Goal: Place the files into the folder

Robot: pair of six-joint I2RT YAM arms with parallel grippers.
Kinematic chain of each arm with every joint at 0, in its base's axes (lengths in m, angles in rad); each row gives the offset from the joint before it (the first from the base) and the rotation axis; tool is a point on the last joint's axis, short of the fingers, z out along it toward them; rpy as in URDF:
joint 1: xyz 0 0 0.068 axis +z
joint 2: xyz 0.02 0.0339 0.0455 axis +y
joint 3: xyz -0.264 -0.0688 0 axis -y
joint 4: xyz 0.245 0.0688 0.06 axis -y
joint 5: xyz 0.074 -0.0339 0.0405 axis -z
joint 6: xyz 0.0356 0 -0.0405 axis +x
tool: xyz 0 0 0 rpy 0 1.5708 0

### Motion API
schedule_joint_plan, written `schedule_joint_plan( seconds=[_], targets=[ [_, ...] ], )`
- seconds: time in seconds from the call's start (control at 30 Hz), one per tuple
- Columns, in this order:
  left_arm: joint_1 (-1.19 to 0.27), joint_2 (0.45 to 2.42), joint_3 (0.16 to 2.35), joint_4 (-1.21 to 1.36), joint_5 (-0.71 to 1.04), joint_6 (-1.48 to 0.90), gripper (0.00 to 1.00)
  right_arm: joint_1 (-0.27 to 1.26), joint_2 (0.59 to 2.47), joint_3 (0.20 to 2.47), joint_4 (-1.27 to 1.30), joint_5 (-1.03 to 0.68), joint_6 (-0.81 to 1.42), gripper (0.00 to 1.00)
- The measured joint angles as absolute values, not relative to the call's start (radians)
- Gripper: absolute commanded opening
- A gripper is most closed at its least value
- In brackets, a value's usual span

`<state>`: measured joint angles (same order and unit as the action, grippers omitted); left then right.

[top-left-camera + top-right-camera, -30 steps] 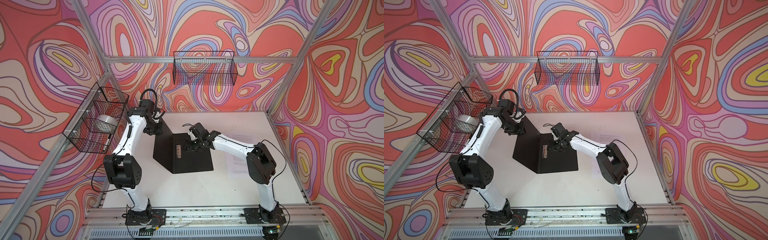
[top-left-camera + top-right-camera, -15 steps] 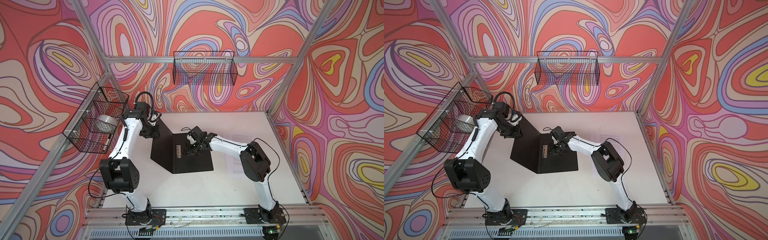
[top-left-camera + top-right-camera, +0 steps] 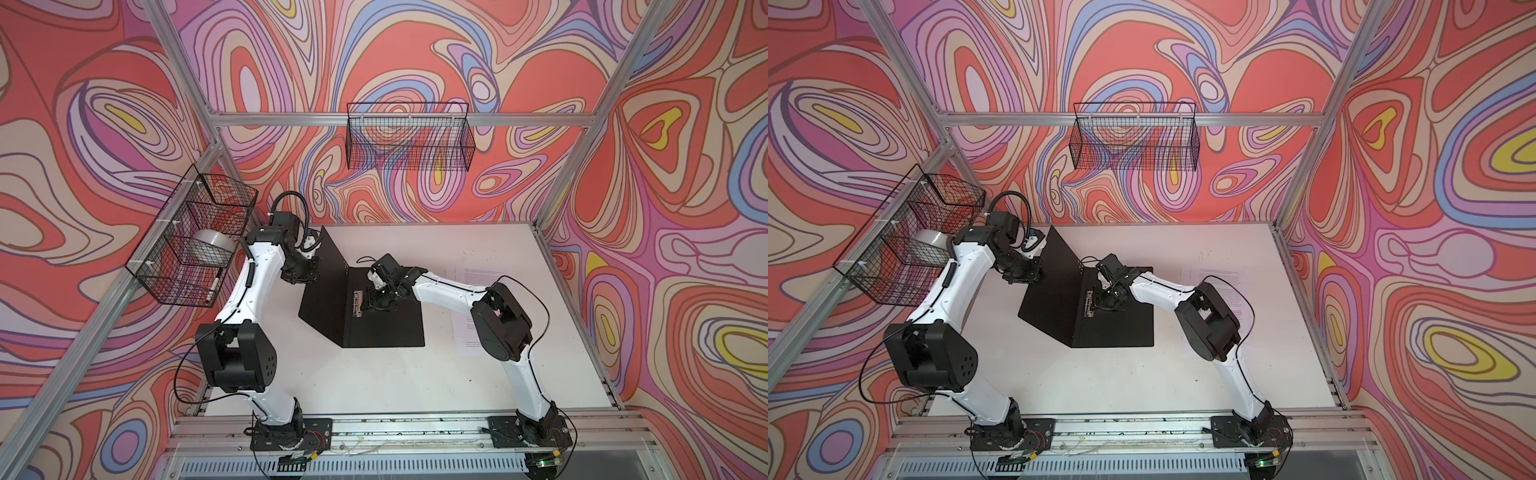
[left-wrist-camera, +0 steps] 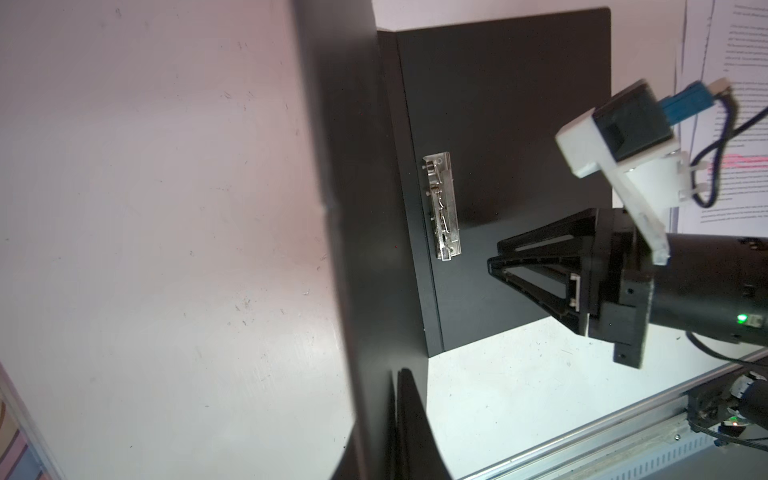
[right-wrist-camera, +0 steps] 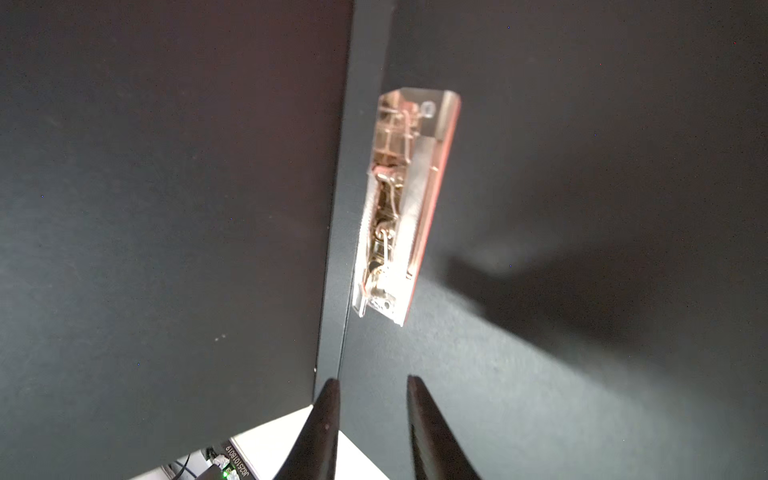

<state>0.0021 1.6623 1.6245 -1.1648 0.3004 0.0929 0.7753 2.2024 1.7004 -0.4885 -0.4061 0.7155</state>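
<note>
Left wrist view is showing the folder [image 4: 498, 124] lying open on the desk [image 4: 498, 395] with its black inside facing up. The flat cover [image 4: 519, 83] is resting on the desk and the raised cover [image 4: 345, 249] is standing steeply, seen almost edge-on. Left fingers [image 4: 409, 415] are pressing together on the outer edge of the raised cover, pinching it. Judging from the pose, this grip is propping the folder open so the cover is not dropping back over the spine. Metal clip [image 4: 442, 208] is sitting on the flat cover just beside the spine. Right fingers [image 5: 324, 424] are hovering low over the flat cover near the clip's end. They are slightly spread with nothing between them, and are not touching the clip as far as the right wrist view is showing. Probable reason: they are lining up to work the clip so sheets can be going under it. The files [image 3: 464, 332] are lying flat on the desk near the flat cover's outer edge but apart from it, on the right arm's side. That arm is partly hiding them in both top views. Judgement: the files are not yet in the folder, and the clip is needing attention first. Risk: the raised cover is slipping out of a thin edge pinch.
</note>
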Motion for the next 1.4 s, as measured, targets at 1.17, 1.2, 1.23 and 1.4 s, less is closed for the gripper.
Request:
schedule_joint_plan(
  seconds=[1.17,1.2,1.23,1.4],
  targets=[
    [0.002,1.617,1.588,-1.163,0.315,-0.162,0.00,0.793,2.261,1.755,-0.479,-0.452,0.765,0.22],
    [0.002,1.617,1.588,-1.163,0.315,-0.162,0.00,0.793,2.265,1.759,-0.479,-0.453,0.765,0.22],
    [0.002,1.617,1.588,-1.163,0.315,-0.162,0.00,0.793,2.270,1.764,-0.479,-0.453,0.766,0.22],
    [0.002,1.617,1.585,-1.160,0.315,-0.161,0.00,0.793,2.288,1.770,-0.479,-0.459,0.768,0.20]
  ],
)
